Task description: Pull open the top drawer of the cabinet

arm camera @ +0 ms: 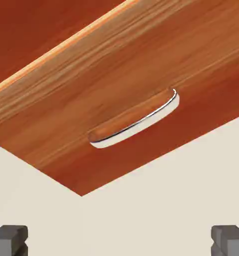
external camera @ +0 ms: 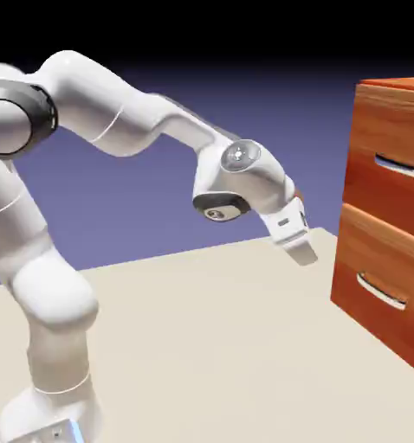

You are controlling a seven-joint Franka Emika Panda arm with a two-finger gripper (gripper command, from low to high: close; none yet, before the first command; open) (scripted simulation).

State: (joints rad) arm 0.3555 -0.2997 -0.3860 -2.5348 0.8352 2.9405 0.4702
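At the right edge of the exterior view, the cabinet [external camera: 392,216] is seen, the top drawer [external camera: 391,143] uppermost. The gripper [external camera: 302,253] hangs released, apart from it. The drawer's slim, rigid, probably slippery handle [external camera: 401,166] is best grasped mid-bar.

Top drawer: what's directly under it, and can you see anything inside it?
Under the top drawer sits the matching lower drawer with its own silver handle, both fronts shut. Their contents are hidden behind the wood. The open gripper hangs short of the cabinet.
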